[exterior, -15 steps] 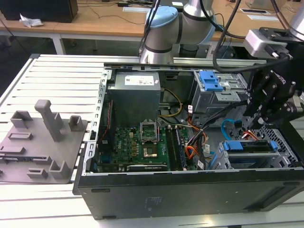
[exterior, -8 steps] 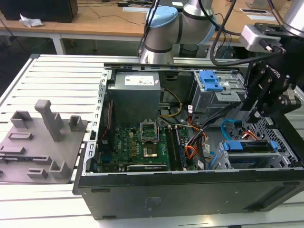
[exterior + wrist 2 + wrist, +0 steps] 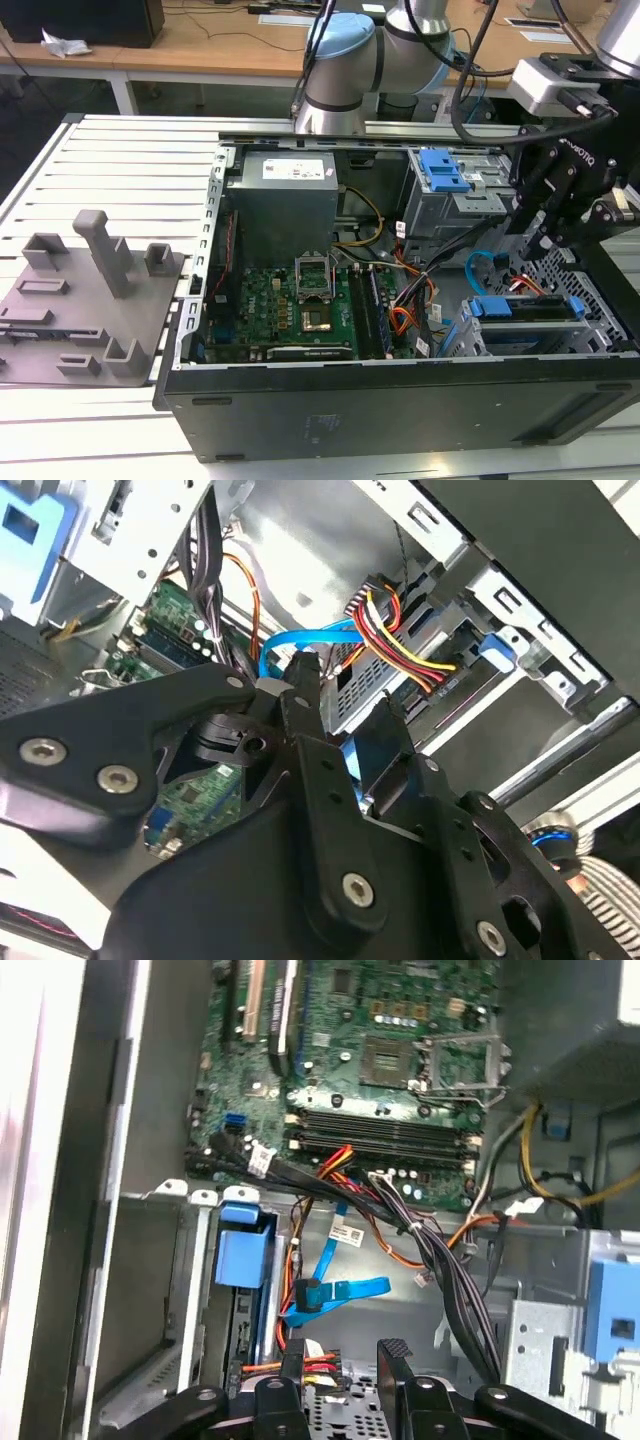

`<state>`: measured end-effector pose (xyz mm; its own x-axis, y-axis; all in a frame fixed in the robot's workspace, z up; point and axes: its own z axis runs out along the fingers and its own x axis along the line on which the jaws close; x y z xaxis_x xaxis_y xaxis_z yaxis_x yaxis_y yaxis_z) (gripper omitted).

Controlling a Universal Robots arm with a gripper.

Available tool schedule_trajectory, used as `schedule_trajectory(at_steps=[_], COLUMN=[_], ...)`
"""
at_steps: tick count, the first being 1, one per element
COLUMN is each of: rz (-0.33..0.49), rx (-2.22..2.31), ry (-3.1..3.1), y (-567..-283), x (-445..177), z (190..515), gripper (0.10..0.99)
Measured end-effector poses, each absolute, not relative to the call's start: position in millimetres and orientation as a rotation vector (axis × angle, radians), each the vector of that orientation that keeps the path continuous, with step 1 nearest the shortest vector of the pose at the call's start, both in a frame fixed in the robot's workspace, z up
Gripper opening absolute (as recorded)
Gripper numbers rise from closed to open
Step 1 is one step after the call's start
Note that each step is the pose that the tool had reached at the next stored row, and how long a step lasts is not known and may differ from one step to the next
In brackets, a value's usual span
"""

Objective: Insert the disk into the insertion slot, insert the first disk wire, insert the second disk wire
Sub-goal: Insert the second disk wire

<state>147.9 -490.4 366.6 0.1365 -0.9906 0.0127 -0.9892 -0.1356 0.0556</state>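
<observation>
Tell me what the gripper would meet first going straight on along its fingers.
Probably the blue flat cable looped just ahead of the open gripper, though depth is unclear in the first wrist view.

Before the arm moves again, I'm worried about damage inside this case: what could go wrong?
The hand hangs among cabling. The blue cable curls just past its tips and might snag on them. The red, yellow and black wire bundle runs close by, and a nudge could tug it.
</observation>
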Motion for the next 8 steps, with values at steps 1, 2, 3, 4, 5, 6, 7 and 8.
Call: schedule_trajectory(at_steps=[1, 2, 3, 4, 5, 6, 7, 8], rz=[-0.042, -0.042, -0.042, -0.042, -0.042, -0.042, -0.042, -0.041], rx=[2.330, 2.330, 2.330, 2.330, 2.330, 2.330, 2.330, 2.329], ry=[-2.031, -2.032, -2.032, -2.032, -2.031, -2.031, -2.031, -2.031], y=[-490.4, -490.3, -490.2, -490.1, -490.0, -490.0, -490.0, -490.0], x=[147.9, 147.8, 147.4, 146.9, 146.1, 144.9, 142.9, 140.4], z=[366.6, 366.5, 366.4, 366.3, 366.1, 365.9, 365.5, 365.3], gripper=[0.420, 0.420, 0.420, 0.420, 0.420, 0.420, 0.420, 0.420])
